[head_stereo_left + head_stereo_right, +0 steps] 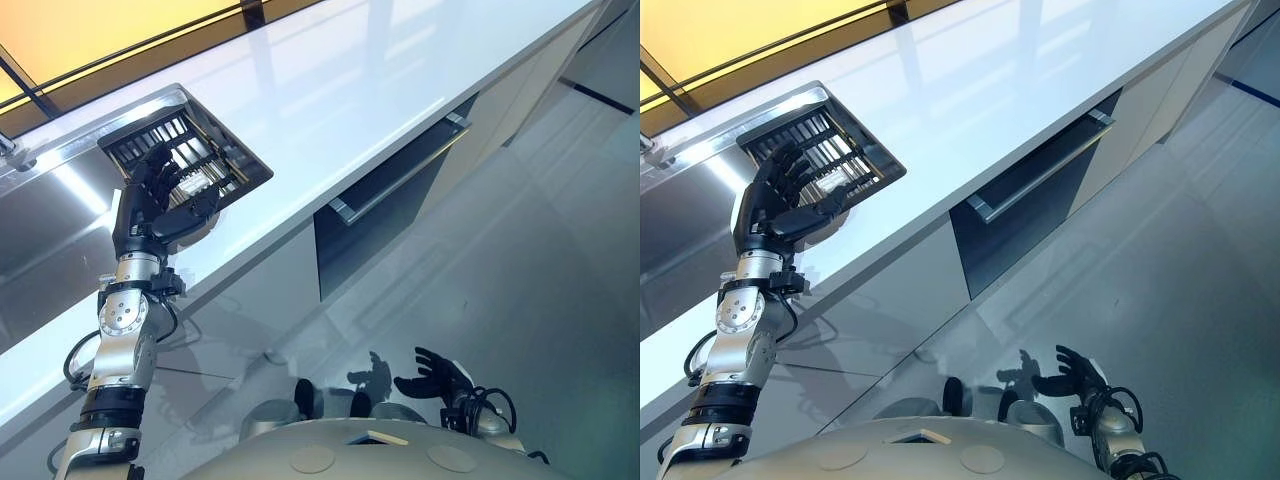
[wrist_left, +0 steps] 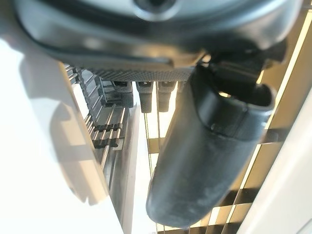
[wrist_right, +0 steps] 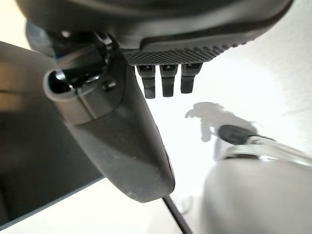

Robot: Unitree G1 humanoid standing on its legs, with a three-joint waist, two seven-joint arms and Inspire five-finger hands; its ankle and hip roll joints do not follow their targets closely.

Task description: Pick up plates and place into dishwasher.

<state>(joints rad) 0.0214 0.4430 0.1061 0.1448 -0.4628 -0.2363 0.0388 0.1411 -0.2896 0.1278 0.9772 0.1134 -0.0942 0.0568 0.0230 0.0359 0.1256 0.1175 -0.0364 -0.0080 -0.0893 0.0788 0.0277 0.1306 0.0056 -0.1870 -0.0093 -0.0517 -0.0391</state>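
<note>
A humanoid robot's left hand (image 1: 158, 196) reaches up over the white countertop (image 1: 380, 90) to the near edge of a dish rack (image 1: 195, 150) of dark slotted bars sunk into the counter beside a steel sink (image 1: 45, 215). Its fingers are spread and relaxed, the thumb apart from them, and they grip nothing. No plate can be made out in the rack's slots or on the counter, so where the plates lie cannot be told; the rack sits directly ahead of the left fingertips, its bars running away from the hand. The right hand (image 1: 435, 375) hangs low over the pale floor, fingers loosely open and empty, well apart from the rack. Below the counter, between the hands, a dark dishwasher front (image 1: 385, 215) with a long bar handle (image 1: 400, 172) stands shut. The left hand is plainly the nearer to the rack, and any pick would likely fall to it.
</note>
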